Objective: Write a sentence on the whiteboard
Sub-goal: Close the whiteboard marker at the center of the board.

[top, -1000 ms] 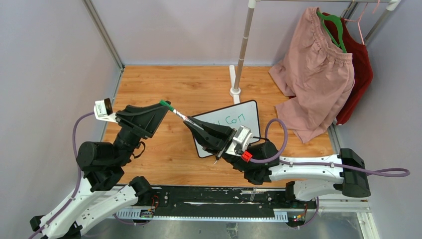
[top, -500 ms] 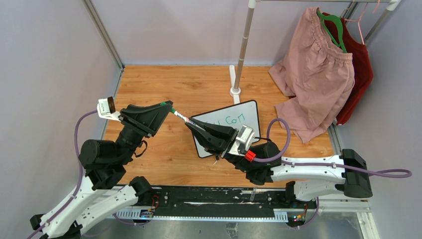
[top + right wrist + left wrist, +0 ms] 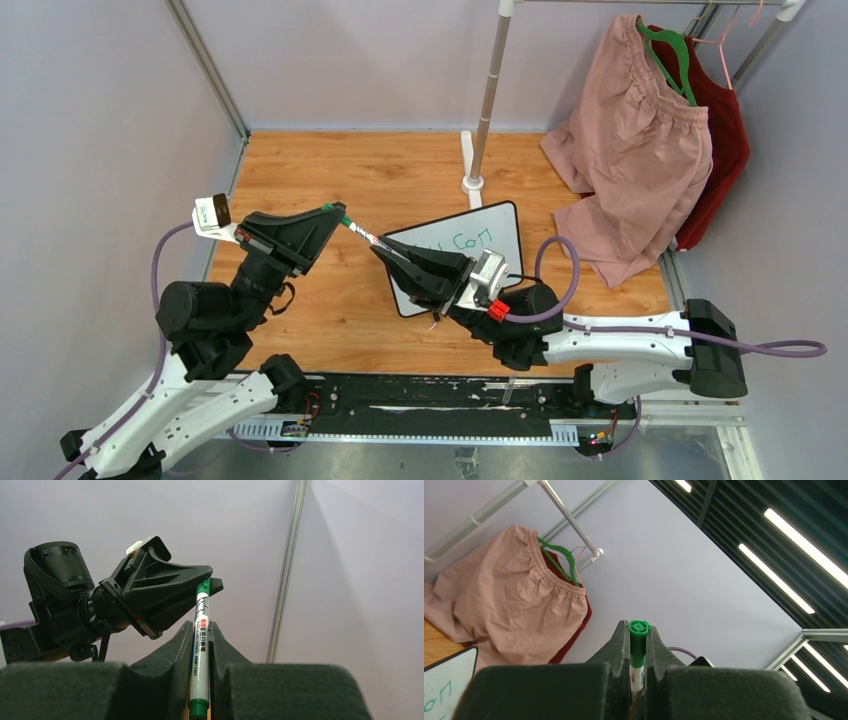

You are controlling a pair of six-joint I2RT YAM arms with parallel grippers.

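The whiteboard [image 3: 500,262] lies on the wooden table, partly hidden under my right arm; its corner also shows in the left wrist view [image 3: 451,677]. Of the sentence, only green letters reading "Con" [image 3: 470,240] show. A white marker [image 3: 362,233] with green ends spans between both grippers above the table. My right gripper [image 3: 201,628] is shut on the marker's barrel [image 3: 201,645]. My left gripper [image 3: 638,630] is shut on its green cap [image 3: 639,636], tips at the marker's far end [image 3: 335,214].
A clothes rail pole on a white base [image 3: 472,183] stands behind the board. Pink shorts [image 3: 630,165] and a red garment [image 3: 725,140] hang at the right, draping onto the table. Grey walls close in left and behind.
My left gripper has slid onto the marker's green end and closed on it. The right gripper keeps its hold on the barrel and has barely moved.
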